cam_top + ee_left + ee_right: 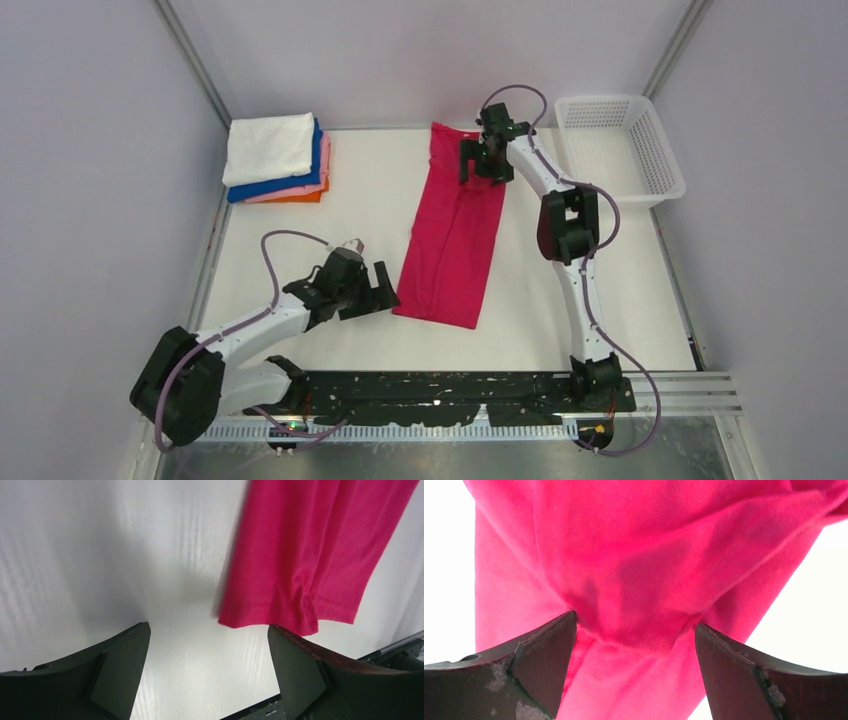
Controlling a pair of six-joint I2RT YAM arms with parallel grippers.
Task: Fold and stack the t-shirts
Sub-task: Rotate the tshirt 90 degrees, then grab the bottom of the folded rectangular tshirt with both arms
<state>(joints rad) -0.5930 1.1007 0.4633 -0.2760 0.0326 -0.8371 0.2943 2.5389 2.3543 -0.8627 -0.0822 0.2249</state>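
A magenta-red t-shirt (pixel 452 235) lies on the white table, folded lengthwise into a long strip running from far to near. My left gripper (pixel 372 293) is open just left of the strip's near left corner, low over bare table. In the left wrist view that hem corner (pixel 270 615) lies a little beyond the open left gripper (pixel 208 627). My right gripper (pixel 482 168) is open over the strip's far end. In the right wrist view, bunched magenta cloth (pixel 649 555) fills the space at and beyond the open right gripper (pixel 635 620). Folded t-shirts (pixel 275 160) are stacked at the far left, white on top.
A white mesh basket (pixel 668 160) stands at the far right corner. Grey walls close in both sides of the table. The black rail (pixel 450 385) with the arm bases runs along the near edge.
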